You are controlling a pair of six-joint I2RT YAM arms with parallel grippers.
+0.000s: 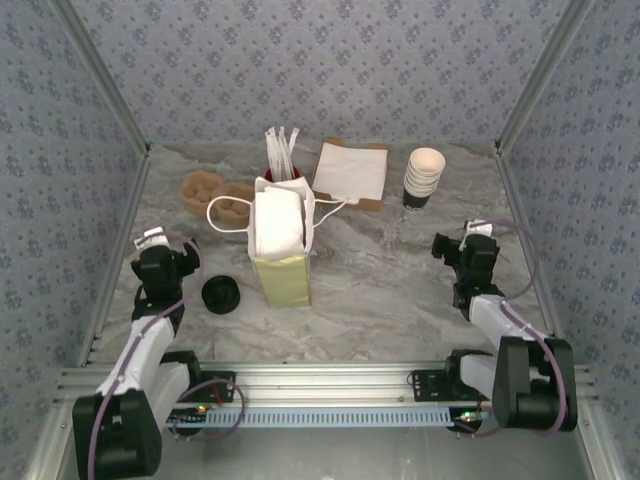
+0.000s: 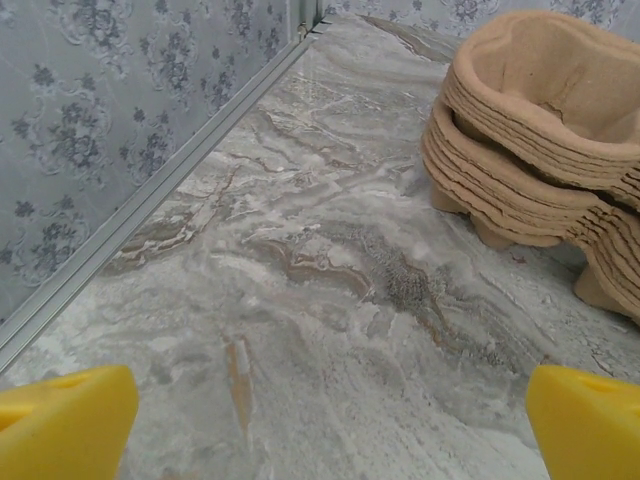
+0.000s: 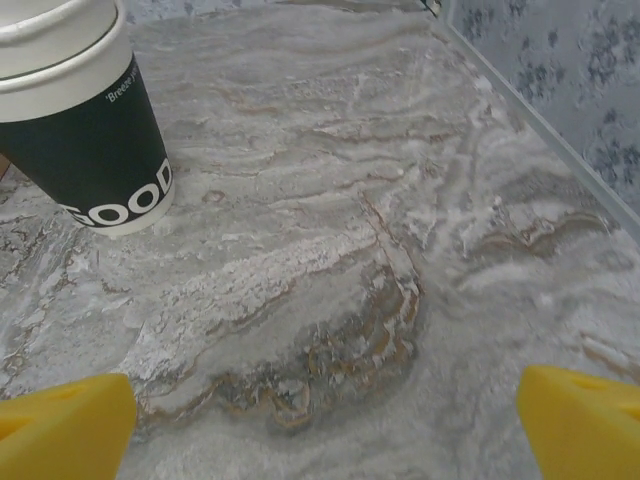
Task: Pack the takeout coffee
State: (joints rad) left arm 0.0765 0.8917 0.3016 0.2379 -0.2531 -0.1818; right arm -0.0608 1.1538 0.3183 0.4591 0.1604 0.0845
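The dark olive-green paper cup (image 1: 423, 180) with a cream rim stands at the back right, with more cups nested in it. In the right wrist view the cup (image 3: 95, 150) is at the upper left, white lettering on its side. A round black lid (image 1: 221, 294) lies on the marble left of the bag. My right gripper (image 1: 463, 252) (image 3: 325, 430) is open over bare marble, short of the cup and to its right. My left gripper (image 1: 158, 264) (image 2: 330, 430) is open too, just left of the lid, yellow fingertips (image 2: 65, 420) wide apart.
A white-and-yellow paper bag (image 1: 279, 243) stands open mid-table with string handles. Behind it are a red holder of white sticks (image 1: 281, 155), napkins (image 1: 352, 170) and stacked pulp trays (image 1: 214, 196) (image 2: 545, 130). Patterned walls (image 1: 60, 150) enclose the marble table (image 1: 380, 290).
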